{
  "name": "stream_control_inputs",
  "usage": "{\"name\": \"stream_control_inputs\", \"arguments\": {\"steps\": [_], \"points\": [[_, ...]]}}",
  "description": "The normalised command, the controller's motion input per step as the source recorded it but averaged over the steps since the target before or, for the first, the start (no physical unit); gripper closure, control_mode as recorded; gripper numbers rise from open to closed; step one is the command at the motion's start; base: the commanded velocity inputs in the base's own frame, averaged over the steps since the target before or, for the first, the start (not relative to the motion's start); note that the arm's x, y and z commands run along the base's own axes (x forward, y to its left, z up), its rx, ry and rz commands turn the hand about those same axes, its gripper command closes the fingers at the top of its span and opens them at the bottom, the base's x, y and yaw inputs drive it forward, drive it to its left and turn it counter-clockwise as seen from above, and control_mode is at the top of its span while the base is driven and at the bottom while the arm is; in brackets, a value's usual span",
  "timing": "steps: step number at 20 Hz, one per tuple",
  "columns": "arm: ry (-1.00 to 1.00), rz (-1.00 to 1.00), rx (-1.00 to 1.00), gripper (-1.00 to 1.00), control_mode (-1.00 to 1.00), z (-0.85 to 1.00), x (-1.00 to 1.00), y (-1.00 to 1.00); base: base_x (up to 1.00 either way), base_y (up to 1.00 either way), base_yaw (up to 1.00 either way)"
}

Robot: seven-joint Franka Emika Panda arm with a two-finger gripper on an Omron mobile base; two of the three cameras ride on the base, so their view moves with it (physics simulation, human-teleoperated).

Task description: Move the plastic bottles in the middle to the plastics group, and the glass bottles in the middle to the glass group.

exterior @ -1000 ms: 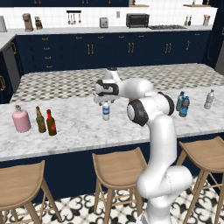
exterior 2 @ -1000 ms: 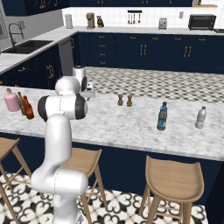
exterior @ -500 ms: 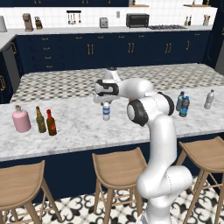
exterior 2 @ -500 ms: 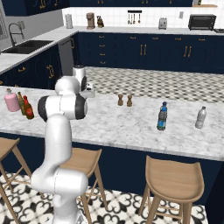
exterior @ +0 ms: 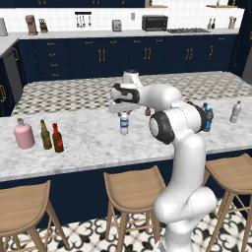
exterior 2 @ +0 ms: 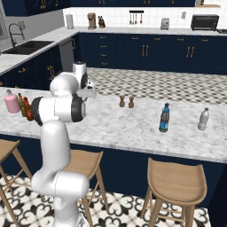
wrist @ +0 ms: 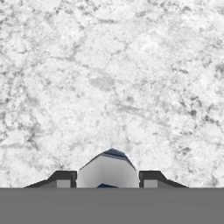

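Observation:
A clear water bottle (exterior: pixel 124 124) with a white-blue label is held upright just off the counter. My gripper (exterior: pixel 123 113) comes down over its top and is shut on it. In the hand view the bottle (wrist: pixel 108 171) fills the gap between the two fingertips (wrist: pixel 64 179), which touch its sides. At the left end stand a pink flask (exterior: pixel 23 136), an olive-green bottle (exterior: pixel 46 135) and a dark red-brown bottle (exterior: pixel 57 138), close together. At the right, a blue bottle (exterior 2: pixel 164 118) and a clear greyish bottle (exterior 2: pixel 203 119) stand apart from each other.
Two small brown shakers (exterior 2: pixel 126 102) stand on the counter behind the middle. Wooden stools (exterior: pixel 132 188) line the counter's near edge. The marble counter (exterior: pixel 88 142) lies bare between the left bottles and the held bottle.
The jaws have closed in on the clear water bottle. The arm has shifted a little; the other bottles have stayed where they were.

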Motion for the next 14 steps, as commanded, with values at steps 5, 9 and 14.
{"name": "stream_control_inputs", "arguments": {"steps": [5, 9, 14], "points": [[-0.05, -0.07, 0.0, 1.0, -1.0, 0.61, -0.71, -0.54, 0.0, 0.0, 0.0], [-0.01, -0.06, 0.0, 1.0, -1.0, 0.58, -0.68, -0.64, 0.0, 0.0, 0.0], [0.0, -0.06, 0.0, 1.0, -1.0, 0.41, -0.65, -0.73, 0.0, 0.0, 0.0]]}}
